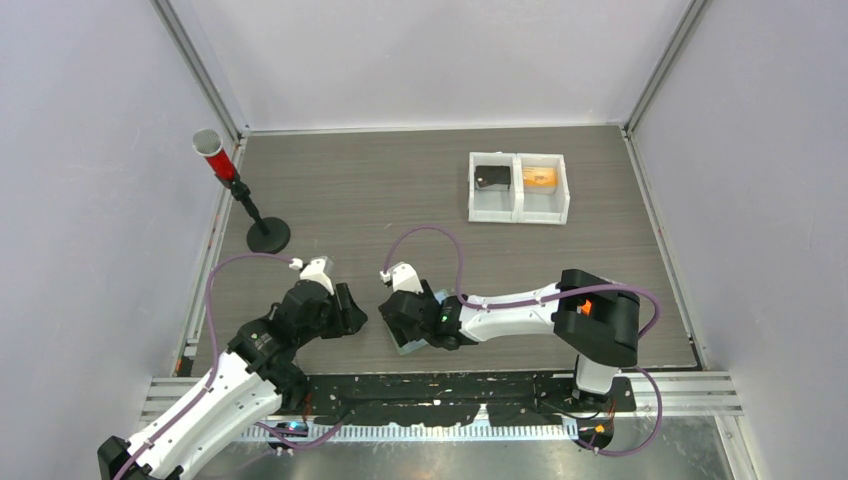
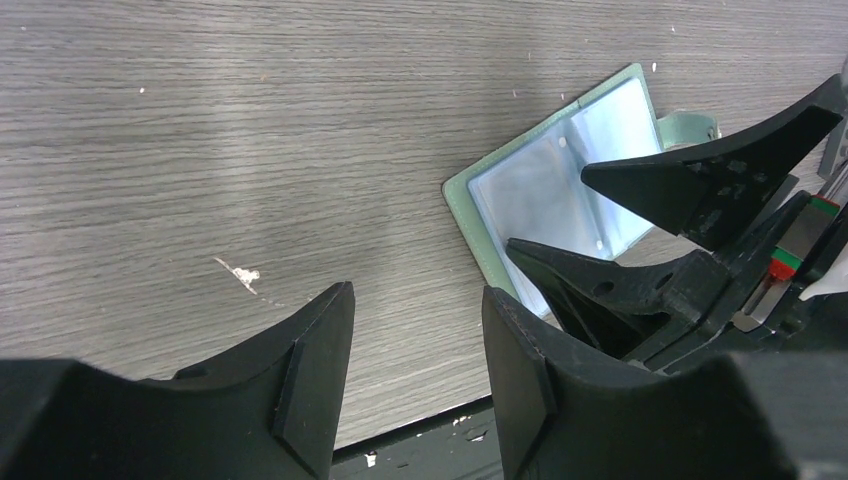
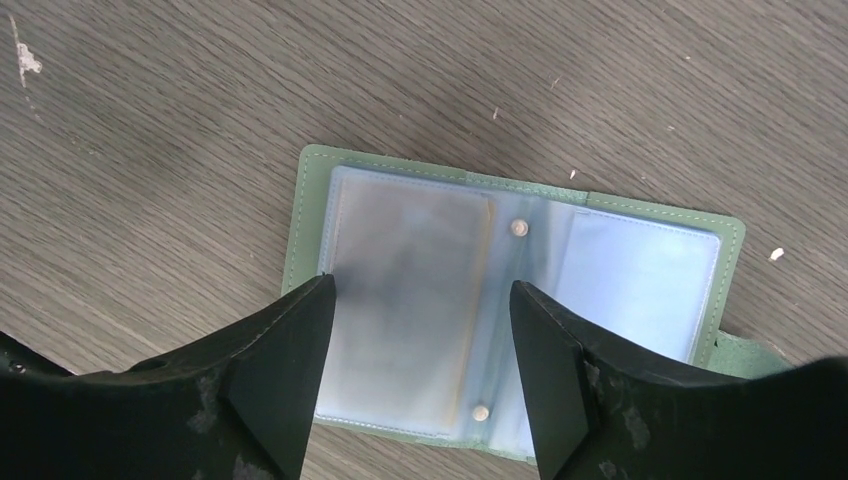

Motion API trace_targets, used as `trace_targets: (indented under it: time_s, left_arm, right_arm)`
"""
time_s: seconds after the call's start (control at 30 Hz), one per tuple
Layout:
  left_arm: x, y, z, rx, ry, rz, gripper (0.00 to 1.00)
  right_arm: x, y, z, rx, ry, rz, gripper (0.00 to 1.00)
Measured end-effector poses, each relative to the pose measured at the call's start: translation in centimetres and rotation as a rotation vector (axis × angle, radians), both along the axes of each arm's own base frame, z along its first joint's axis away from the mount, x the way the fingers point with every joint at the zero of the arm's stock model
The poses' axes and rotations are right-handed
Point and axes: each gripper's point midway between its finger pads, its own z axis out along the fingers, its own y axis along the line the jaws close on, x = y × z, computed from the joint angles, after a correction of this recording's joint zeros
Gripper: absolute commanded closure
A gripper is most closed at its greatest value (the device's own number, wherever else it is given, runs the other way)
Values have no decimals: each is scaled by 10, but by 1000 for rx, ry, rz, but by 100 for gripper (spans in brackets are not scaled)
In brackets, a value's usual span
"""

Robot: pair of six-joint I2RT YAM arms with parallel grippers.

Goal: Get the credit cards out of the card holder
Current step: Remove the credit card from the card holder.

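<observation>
Hovering over the open card holder [image 3: 515, 300], the right gripper [image 3: 422, 290] had its fingers spread wide and held nothing, tips straddling the left-hand pocket in the right wrist view. Card holder lay flat and spread open at the near edge of the table [image 1: 400, 200], between the two arms, snap tab poking out at one side. Left gripper [image 2: 418, 295] was also wide apart and empty, over bare tabletop just beside the holder, not touching it.

Progress: an orange-tan card [image 1: 540, 178] sat in the right compartment of the white tray [image 1: 519, 217] at the far side, well apart from the holder, so one of the credit cards looked already out. Black flat piece [image 1: 492, 177] sat in the left compartment, not part of the job. Light blue card was not seen loose anywhere. The right-hand pocket read pale blue through the clear plastic, so it was probably in there, but could not tell for sure. Left-hand pocket looked cloudy grey with a tan strip along its inner edge; contents unclear. Judged roughly half done: one card left to pull out and set down.
</observation>
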Motion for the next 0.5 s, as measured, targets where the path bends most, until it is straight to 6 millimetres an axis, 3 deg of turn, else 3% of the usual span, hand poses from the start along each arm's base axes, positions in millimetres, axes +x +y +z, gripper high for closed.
trace_targets:
  time_s: [0.2, 0.5]
  left_arm:
    - [0, 0, 0, -5, 5, 6, 47]
    - [0, 0, 0, -6, 6, 8, 48]
  right_arm:
    - [0, 0, 0, 6, 5, -7, 23]
    - [-4, 3, 2, 22, 22, 1, 29]
